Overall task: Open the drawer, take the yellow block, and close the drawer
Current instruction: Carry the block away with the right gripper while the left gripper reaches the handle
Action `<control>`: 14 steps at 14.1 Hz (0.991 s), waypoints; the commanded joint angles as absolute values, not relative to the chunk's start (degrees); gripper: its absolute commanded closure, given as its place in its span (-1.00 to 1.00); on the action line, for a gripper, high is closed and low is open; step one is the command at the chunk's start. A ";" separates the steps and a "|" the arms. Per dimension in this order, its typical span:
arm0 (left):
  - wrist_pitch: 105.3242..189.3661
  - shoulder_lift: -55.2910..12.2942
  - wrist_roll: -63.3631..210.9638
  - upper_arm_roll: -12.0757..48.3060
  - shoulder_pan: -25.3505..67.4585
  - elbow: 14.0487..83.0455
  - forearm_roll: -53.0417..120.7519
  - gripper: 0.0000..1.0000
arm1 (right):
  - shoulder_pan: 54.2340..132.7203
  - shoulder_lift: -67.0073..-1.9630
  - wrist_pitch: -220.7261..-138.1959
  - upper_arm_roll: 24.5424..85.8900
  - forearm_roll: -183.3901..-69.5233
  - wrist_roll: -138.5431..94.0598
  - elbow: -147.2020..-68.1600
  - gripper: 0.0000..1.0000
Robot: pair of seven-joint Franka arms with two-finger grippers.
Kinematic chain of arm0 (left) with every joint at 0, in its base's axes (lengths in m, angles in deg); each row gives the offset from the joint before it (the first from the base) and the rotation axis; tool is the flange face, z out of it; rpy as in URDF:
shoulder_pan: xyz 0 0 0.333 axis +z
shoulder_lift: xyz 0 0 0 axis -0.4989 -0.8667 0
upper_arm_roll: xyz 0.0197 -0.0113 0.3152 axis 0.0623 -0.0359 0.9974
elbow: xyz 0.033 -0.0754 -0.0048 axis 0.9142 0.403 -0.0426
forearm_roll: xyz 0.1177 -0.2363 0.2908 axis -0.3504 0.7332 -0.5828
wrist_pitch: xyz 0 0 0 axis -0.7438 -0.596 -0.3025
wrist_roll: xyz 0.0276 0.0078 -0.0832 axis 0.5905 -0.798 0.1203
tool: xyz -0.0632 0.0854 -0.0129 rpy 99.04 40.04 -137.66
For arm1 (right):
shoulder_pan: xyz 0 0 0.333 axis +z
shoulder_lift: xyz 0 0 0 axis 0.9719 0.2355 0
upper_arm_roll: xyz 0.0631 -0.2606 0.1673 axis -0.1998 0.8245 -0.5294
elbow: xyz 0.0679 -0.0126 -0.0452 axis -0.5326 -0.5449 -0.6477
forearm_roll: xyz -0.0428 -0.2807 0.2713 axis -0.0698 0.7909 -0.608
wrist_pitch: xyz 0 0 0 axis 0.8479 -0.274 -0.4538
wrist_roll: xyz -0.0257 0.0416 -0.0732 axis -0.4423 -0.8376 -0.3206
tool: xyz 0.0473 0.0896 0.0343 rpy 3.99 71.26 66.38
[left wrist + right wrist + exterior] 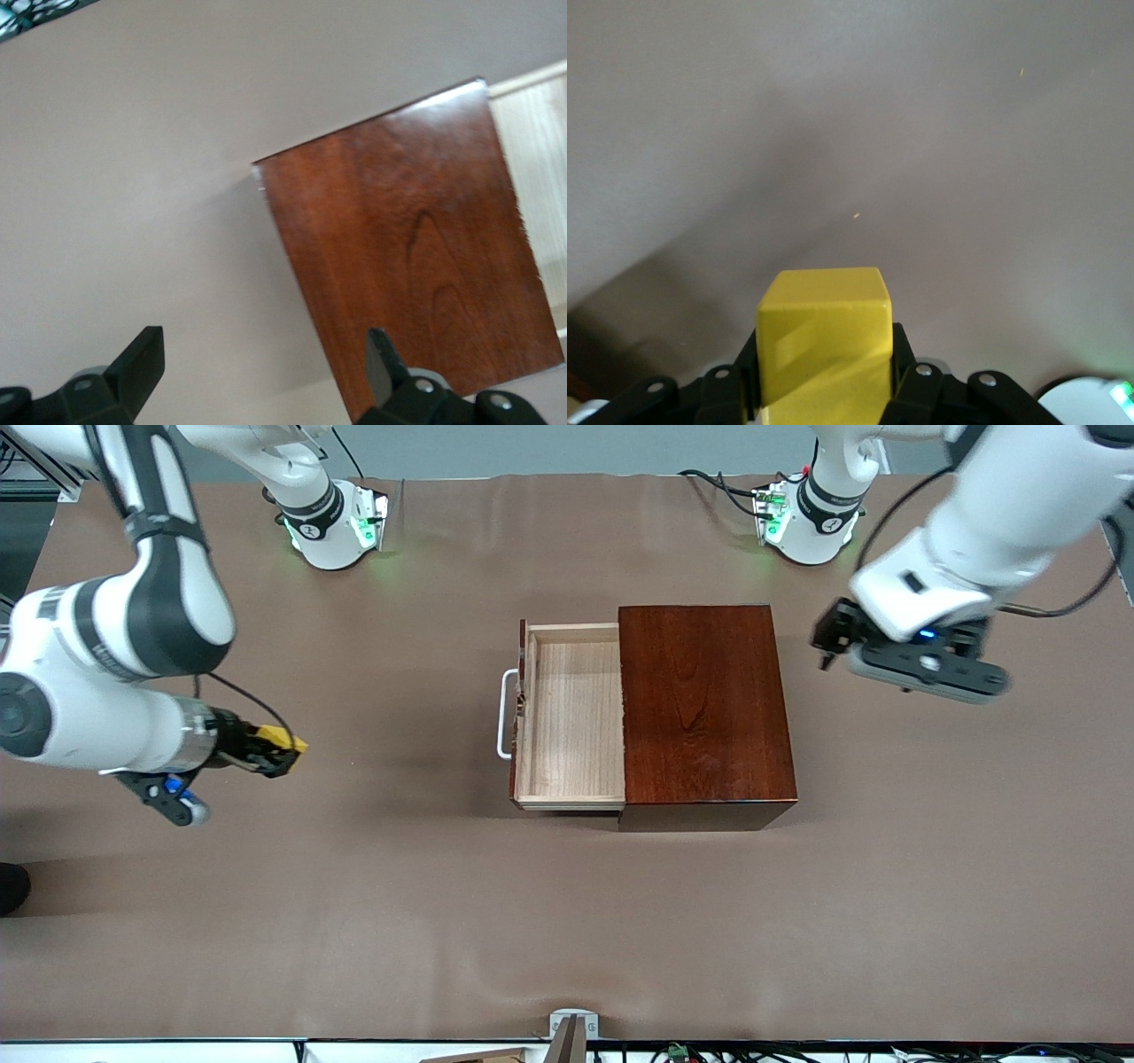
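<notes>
Surface [354,921]: brown covering, one wooden box [700,708] near its middle, glossy reddish-brown.

Drawer [571,717]: pulled out of the box toward the right arm's end of the surface; the pale interior shows nothing inside. White handle [505,713] on its front.

Left claw [912,660]: hangs over bare surface at the left arm's end, just beside the box, fingers [137,363] spread wide, nothing between them. This arm is moving.

Right claw [288,751]: over bare surface toward the right arm's end, well apart from the drawer, clamped tight on the yellow block [824,341], which sits squarely between the pads.

Judgement: opening and removal look done; closing the drawer is what remains.

To do it well: press flat on the drawer front near the handle's middle and push straight along the slide, so the tray does not skew or the box skid. The open left claw could steady the box against the push. Keep the block gripped and clear throughout.
</notes>
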State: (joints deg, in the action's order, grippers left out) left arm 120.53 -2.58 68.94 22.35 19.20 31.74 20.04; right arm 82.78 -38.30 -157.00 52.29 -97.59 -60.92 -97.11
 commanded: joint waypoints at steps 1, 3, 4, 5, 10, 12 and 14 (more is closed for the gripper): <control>120.89 -3.52 71.73 21.76 13.34 30.84 18.26 -1.00 | 78.59 -38.62 -158.93 51.35 -98.05 -50.17 -98.31 1.00; 121.23 -3.61 74.89 21.15 8.94 30.84 18.44 -1.00 | 76.91 -37.56 -160.86 51.35 -97.70 -44.00 -98.31 1.00; 122.28 -4.22 75.78 20.71 6.40 30.84 18.36 -1.00 | 76.47 -36.78 -162.18 51.35 -96.65 -40.14 -98.22 1.00; 123.60 -5.10 76.57 20.62 3.59 30.84 18.10 -1.00 | 76.38 -35.90 -163.84 51.44 -96.12 -36.45 -98.22 1.00; 134.67 -12.73 76.41 20.53 -7.14 29.70 18.01 -1.00 | 76.29 -30.71 -172.11 54.77 -95.16 -25.27 -98.40 1.00; 135.82 -18.17 69.77 20.53 -9.96 25.15 18.01 -1.00 | 76.29 -30.18 -175.36 55.22 -92.87 -24.81 -100.14 1.00; 137.75 -23.97 58.52 20.53 -12.95 20.40 18.18 -1.00 | 76.47 -30.18 -180.35 55.30 -92.07 -24.81 -103.56 1.00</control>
